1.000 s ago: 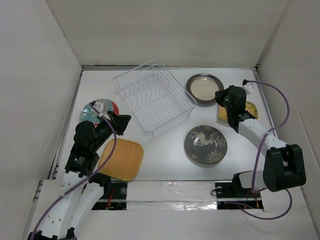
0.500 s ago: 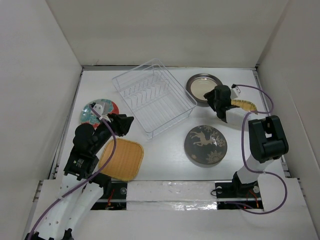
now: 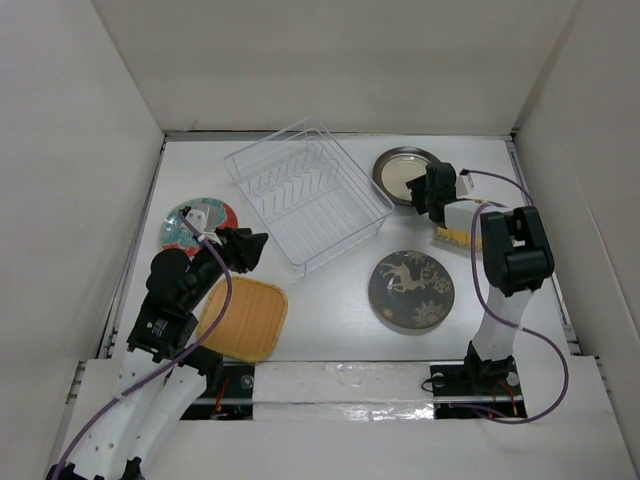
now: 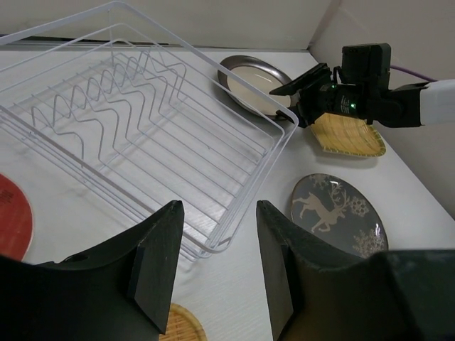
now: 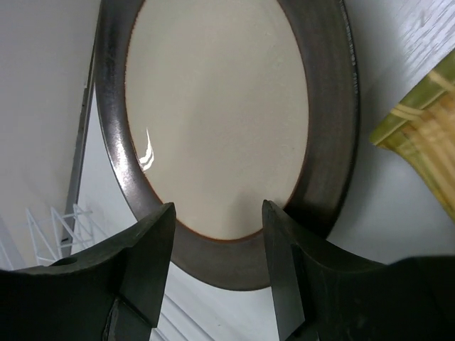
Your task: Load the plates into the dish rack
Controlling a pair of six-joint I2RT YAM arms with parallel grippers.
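Cream plate (image 5: 220,106) lies flat before the spread right hand (image 5: 217,213); left hand (image 4: 217,213) spread.

A white bench (image 3: 330,325) with a faint wood grain is seen, and its surface is lit evenly. It is closed in by plain pale walls: one at the far side (image 3: 340,60), one at the left (image 3: 60,200) and one at the right (image 3: 590,150). A thin dark seam (image 3: 250,133) is seen where the far wall meets the bench. A white strip (image 3: 340,377) is laid along the near edge.
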